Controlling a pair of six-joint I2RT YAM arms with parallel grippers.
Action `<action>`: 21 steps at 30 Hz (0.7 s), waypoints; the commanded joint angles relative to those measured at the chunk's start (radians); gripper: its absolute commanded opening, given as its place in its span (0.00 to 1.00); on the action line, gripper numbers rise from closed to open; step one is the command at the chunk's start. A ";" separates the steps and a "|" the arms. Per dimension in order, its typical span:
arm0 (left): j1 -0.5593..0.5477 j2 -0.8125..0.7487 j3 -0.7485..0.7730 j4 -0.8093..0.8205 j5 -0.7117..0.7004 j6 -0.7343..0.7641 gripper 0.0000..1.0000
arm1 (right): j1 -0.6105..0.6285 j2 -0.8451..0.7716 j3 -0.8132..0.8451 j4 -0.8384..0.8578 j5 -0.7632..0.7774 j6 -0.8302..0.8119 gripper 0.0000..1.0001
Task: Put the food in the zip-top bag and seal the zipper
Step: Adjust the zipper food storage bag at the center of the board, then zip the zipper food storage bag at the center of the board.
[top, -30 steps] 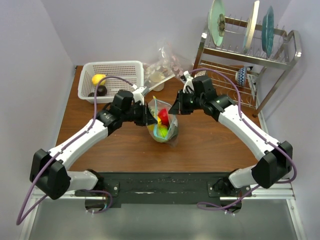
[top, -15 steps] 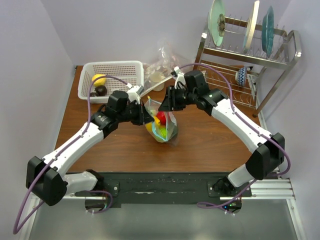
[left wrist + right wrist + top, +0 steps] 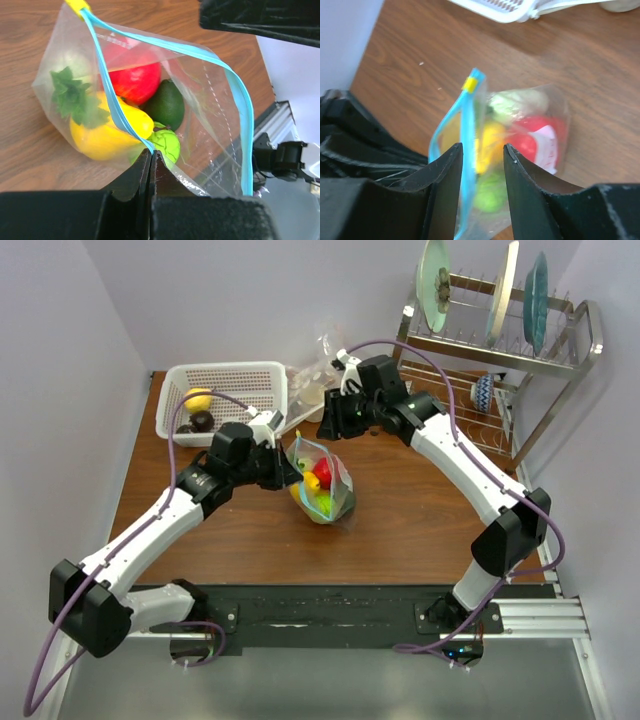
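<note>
Where lilac walls (image 3: 250, 300) meet, a wooden table (image 3: 400, 525) bears the bag (image 3: 322, 480).

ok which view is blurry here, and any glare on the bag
Right wrist view: the zip-top bag and the food inside are soft and smeared. Left wrist view: sharp, the zipper crisp, a faint sheen on the plastic, the left claw a dark silhouette. Top external view: evenly lit, in focus, only soft shadows.
</note>
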 commanded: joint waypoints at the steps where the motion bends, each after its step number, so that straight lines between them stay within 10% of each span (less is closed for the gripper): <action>1: 0.024 -0.021 0.015 -0.018 -0.072 0.047 0.00 | -0.012 -0.004 0.045 -0.011 0.063 -0.045 0.42; 21: 0.082 0.125 0.214 -0.103 -0.310 0.298 0.00 | -0.076 0.022 -0.147 0.288 -0.056 -0.189 0.44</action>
